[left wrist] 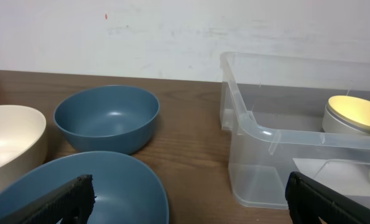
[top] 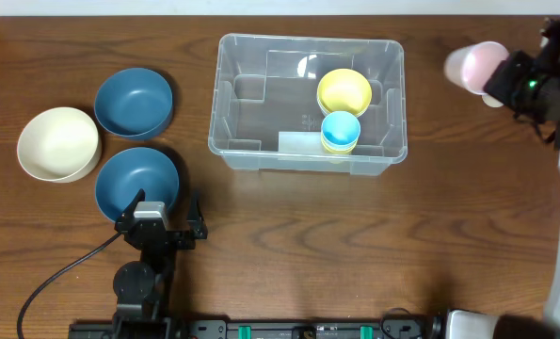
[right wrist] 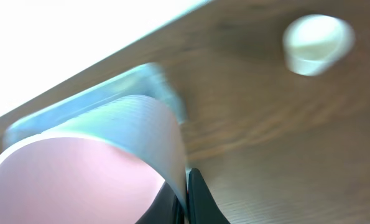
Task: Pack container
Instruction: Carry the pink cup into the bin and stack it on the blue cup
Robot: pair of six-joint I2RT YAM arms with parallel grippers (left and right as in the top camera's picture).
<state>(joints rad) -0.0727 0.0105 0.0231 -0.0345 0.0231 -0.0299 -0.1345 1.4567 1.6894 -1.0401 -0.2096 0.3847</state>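
Right end effector (right wrist: 186, 198) clamped on pink cup (top: 477, 64), left end effector (top: 165, 211) spread apart

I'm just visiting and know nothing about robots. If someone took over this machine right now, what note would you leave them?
Left gripper: open, empty, beside the nearer blue bowl.
Right gripper: shut on the pink cup, outside the container, to its right.
Done: yellow bowl and blue cup are inside the container.
Probably left to pack: the pink cup, a small white cup on the table, the cream bowl, the farther blue bowl and the nearer blue bowl.
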